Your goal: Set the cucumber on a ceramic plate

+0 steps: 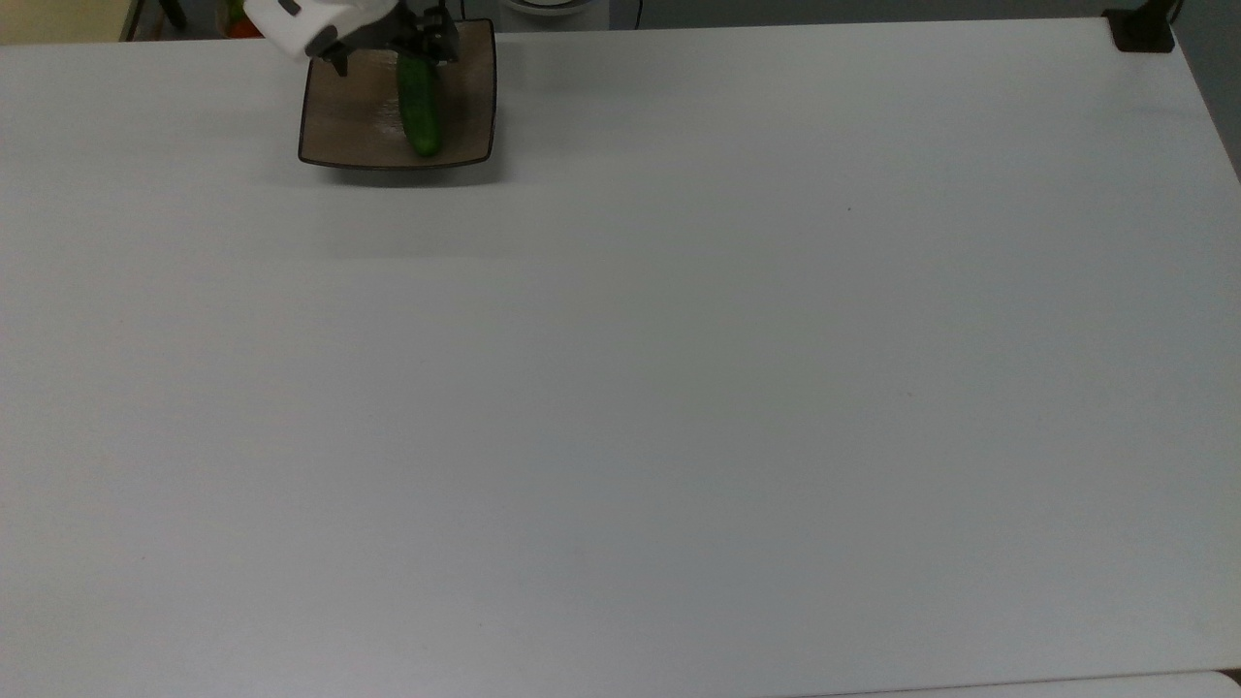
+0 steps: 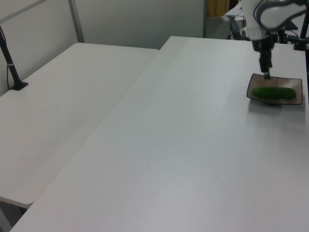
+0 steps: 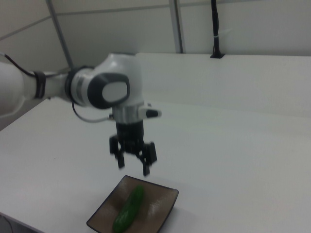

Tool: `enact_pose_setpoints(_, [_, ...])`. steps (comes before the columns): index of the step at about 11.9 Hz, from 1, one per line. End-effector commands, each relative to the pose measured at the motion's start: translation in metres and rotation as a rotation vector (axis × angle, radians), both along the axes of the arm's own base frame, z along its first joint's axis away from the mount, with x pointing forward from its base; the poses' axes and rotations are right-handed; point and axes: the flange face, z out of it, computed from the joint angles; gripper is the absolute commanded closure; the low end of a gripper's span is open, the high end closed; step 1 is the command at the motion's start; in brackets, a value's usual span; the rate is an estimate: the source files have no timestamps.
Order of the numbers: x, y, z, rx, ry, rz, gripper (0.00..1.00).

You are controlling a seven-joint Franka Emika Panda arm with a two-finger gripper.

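Lying on the ceramic plate (image 3: 163, 208), cucumber (image 3: 129, 209) below spread gripper (image 3: 133, 170).

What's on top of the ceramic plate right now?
The cucumber lies flat on the ceramic plate, free of any grip. The open tool hangs above it without touching. The plate surface under the cucumber is covered.
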Motion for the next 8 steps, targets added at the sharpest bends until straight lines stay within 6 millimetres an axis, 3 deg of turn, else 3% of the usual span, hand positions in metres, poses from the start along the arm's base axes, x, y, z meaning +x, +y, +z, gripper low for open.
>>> enact_pose_setpoints(1, [0.027, 0.017, 0.099, 0.144, -0.142, -0.146, 0.0])
enact_pose_setpoints(2, [0.033, 0.025, 0.126, 0.179, -0.177, -0.165, 0.0])
enact_pose_setpoints(5, [0.047, 0.084, 0.177, 0.208, -0.269, -0.186, 0.0])
enact_pose_setpoints(6, [0.05, 0.105, 0.179, 0.162, -0.28, -0.135, 0.0])
enact_pose_setpoints(8, [0.07, 0.132, 0.16, 0.011, -0.318, -0.034, 0.0])
